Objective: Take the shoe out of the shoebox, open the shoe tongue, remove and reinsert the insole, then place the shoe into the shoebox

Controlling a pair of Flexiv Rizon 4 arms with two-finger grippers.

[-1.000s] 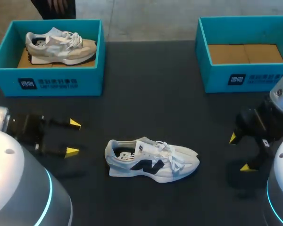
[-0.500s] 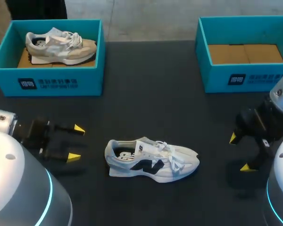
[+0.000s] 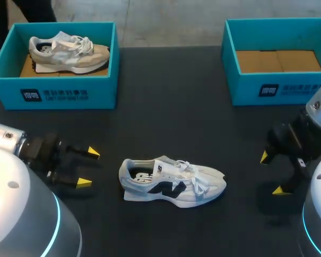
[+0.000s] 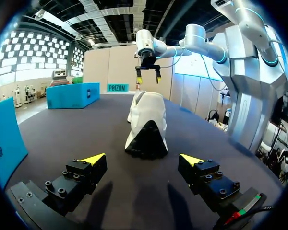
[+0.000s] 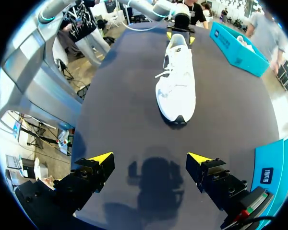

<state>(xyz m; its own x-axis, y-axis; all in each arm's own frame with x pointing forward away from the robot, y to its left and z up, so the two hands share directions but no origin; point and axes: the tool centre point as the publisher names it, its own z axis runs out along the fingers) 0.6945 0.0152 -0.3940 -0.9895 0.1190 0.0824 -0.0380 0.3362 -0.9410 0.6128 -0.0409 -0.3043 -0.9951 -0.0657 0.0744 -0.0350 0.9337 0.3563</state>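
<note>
A white shoe with a dark side logo point(image 3: 172, 182) lies on its sole in the middle of the black table, heel to the left, toe to the right. My left gripper point(image 3: 89, 167) is open just left of the heel, not touching it; in its wrist view the shoe's heel point(image 4: 146, 125) stands ahead of the left gripper point(image 4: 141, 158). My right gripper point(image 3: 272, 173) is open well to the right of the toe; its wrist view shows the shoe point(image 5: 177, 80) toe-first ahead of the right gripper point(image 5: 151, 156). An empty teal shoebox point(image 3: 278, 60) sits at the back right.
At the back left stands a second teal shoebox point(image 3: 58, 88) holding a beige shoe point(image 3: 68, 53). Bare black table lies between the boxes and around the white shoe.
My left gripper has moved down a little, closer to the shoe's heel. The right arm and the shoe have stayed put.
</note>
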